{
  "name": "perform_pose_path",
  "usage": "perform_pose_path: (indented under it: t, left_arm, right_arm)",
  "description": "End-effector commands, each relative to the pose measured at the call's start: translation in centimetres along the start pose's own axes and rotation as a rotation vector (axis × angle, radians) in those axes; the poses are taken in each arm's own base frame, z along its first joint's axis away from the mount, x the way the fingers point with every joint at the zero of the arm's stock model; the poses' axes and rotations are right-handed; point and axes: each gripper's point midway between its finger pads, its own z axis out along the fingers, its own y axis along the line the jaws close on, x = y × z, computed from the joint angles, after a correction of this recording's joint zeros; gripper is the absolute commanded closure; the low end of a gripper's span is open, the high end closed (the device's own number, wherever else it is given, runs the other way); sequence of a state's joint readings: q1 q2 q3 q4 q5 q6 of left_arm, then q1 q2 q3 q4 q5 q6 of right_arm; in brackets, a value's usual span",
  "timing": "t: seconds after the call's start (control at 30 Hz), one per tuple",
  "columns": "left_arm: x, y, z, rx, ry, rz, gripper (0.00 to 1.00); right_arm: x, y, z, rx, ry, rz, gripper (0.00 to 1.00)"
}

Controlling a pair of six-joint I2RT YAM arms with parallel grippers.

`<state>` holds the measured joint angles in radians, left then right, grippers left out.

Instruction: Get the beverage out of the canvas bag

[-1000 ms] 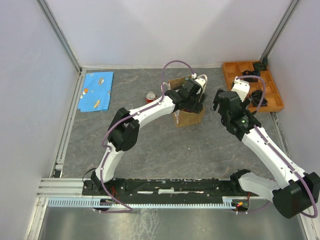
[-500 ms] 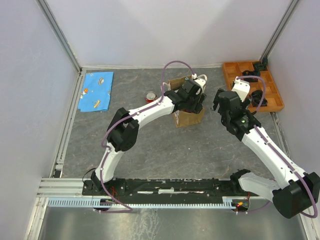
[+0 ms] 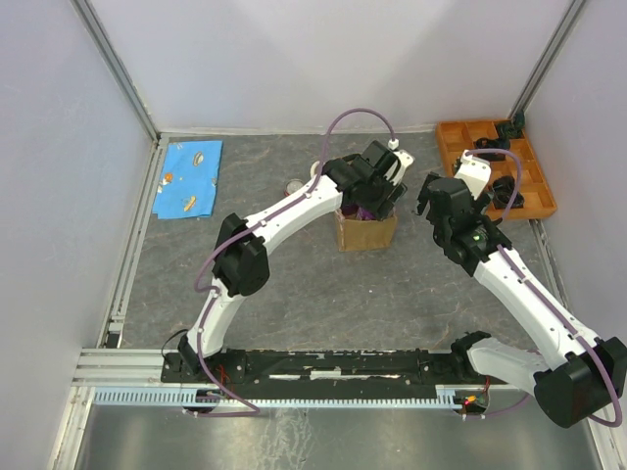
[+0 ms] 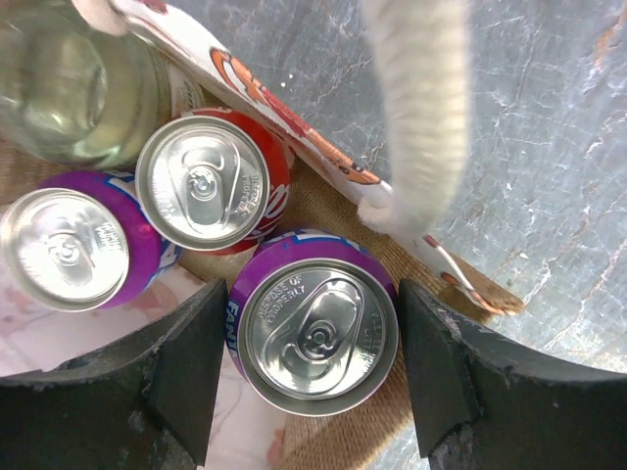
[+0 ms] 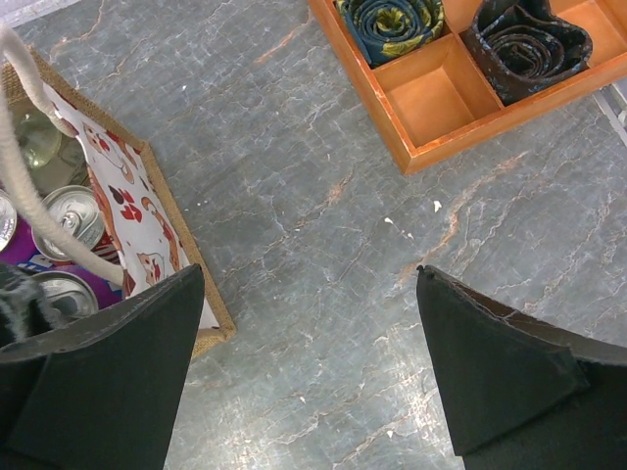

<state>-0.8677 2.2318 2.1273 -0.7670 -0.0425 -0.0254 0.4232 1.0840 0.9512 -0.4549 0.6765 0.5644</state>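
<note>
The left gripper reaches at a slant into the bag, which stands near the middle of the far edge. Its fingers press both sides of a purple can. This can sits higher than the other cans, so it looks clamped for lifting. The right gripper hangs spread wide beside the bag, out of the way.

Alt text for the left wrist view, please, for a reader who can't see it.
The left gripper clamps a purple can from both sides, seen from above in the open canvas bag. Beside it stand a red can, a second purple can and a clear bottle; a cream handle crosses above grey table.
</note>
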Motion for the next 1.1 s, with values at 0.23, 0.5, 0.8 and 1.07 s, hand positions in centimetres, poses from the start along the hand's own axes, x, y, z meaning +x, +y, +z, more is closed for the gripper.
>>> perform_pose_path:
  t: [0.23, 0.5, 0.8, 1.07]
  left_arm:
    - [-7.6, 1.8, -7.7, -0.038, -0.202, 0.075, 0.97]
    - [-11.3, 6.1, -14.4, -0.156, -0.366, 0.000, 0.97]
    - [-14.8, 11.2, -22.1, -0.233, -0.578, -0.104, 0.97]
    - [-15.4, 16.0, -27.1, -0.320, -0.691, -0.179, 0.97]
  right_arm:
    - [-2.8, 0.9, -0.1, -0.018, -0.081, 0.064, 0.03]
    - [-4.3, -0.8, -0.7, 0.048, -0.151, 0.049, 0.03]
    - [-4.1, -2.4, -0.9, 0.101, -0.174, 0.039, 0.03]
    - [-3.7, -2.2, -0.4, 0.108, -0.172, 0.037, 0.03]
